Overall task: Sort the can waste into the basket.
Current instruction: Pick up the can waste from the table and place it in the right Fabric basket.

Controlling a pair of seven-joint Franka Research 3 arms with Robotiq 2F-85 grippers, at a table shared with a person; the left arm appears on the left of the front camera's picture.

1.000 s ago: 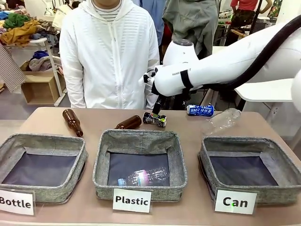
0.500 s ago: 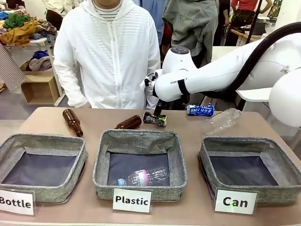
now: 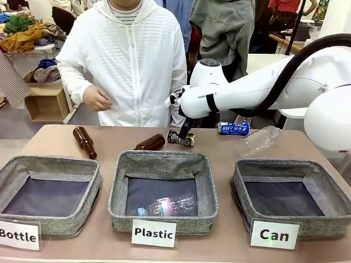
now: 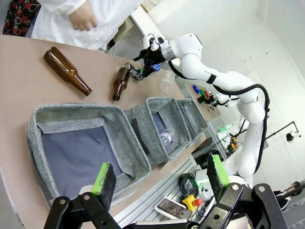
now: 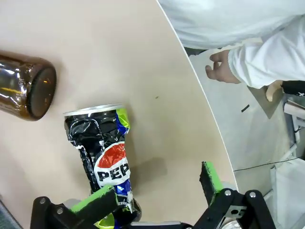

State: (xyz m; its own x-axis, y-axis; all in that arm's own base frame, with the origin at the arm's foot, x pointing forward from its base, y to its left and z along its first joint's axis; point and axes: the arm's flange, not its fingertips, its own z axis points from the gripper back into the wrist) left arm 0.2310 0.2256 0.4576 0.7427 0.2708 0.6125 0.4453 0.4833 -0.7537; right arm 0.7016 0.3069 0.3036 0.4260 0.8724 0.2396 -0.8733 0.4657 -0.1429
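At the far side of the bench (image 3: 115, 136), the right claw (image 3: 184, 131) has dropped closer over the crushed can (image 3: 181, 138) — jaws wide, nothing gripped; a grasp seems next, the basket (image 3: 290, 165) well apart.

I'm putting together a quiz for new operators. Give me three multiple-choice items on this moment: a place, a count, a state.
1. Where is the blue-and-white can?
A. in the Can basket
B. on the table, far side
C. in the person's hand

2. How many brown bottles lie on the table?
A. one
B. four
C. two

3. How is the right gripper?
A. open at the crushed can
B. shut on a brown bottle
C. shut on the blue-and-white can

Key: 1 B, it lies beside a clear bottle; 2 C, both lie on their sides; 3 A, its green pads stand apart.
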